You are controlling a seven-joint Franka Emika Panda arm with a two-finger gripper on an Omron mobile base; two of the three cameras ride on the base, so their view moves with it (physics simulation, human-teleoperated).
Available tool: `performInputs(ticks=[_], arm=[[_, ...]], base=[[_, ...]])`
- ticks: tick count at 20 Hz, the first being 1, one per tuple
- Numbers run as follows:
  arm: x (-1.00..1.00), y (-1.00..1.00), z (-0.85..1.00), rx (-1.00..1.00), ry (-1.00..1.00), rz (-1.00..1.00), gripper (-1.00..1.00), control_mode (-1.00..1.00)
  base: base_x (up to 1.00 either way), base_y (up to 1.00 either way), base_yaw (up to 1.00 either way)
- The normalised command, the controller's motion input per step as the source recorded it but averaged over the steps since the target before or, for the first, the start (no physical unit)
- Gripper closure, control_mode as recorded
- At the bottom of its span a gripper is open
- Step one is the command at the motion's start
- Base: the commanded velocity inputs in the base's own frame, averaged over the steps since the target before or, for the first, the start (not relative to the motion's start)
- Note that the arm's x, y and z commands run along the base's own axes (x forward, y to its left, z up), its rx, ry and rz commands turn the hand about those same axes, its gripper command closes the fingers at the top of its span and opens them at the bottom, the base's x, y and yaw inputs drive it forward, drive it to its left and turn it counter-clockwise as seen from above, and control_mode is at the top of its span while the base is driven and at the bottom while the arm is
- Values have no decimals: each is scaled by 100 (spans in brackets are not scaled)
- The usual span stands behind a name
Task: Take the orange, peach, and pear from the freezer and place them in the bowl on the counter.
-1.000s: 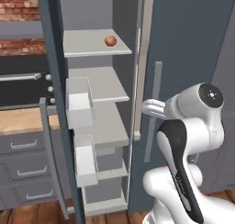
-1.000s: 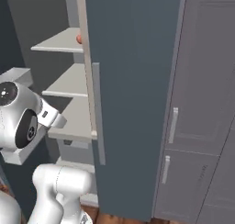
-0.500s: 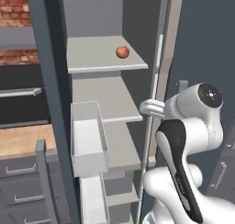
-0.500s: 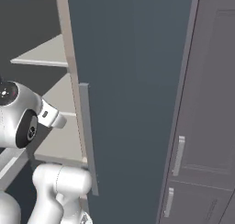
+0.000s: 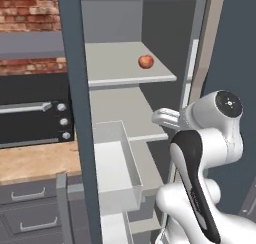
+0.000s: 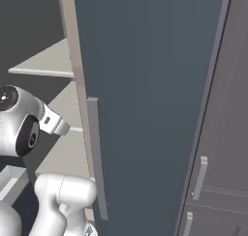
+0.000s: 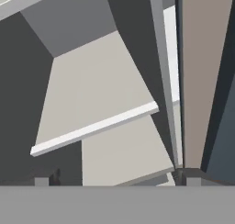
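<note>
On the upper shelf (image 5: 125, 63) of the open freezer (image 5: 75, 113) sat one round reddish-orange fruit (image 5: 145, 61), likely the orange, well above the arm. Claw (image 7: 114, 182) pointed into a lower shelf, tips set wide apart, holding nothing. Worktop (image 5: 30, 163) lay left. Risk, as I judged: reaching up could clip the shelf edge or door (image 6: 145, 85), or nudge the fruit rolling backward.

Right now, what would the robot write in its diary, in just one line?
stage: reaching into open freezer | gripper: open, empty | fruit: on upper shelf, untouched
</note>
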Motion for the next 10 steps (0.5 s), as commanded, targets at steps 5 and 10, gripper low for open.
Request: performInputs(ticks=[5,10], arm=[[0,0,0,0,0,0,-100,100],[0,0,0,0,0,0,-100,100]], base=[[14,5,0],[63,0,-1]])
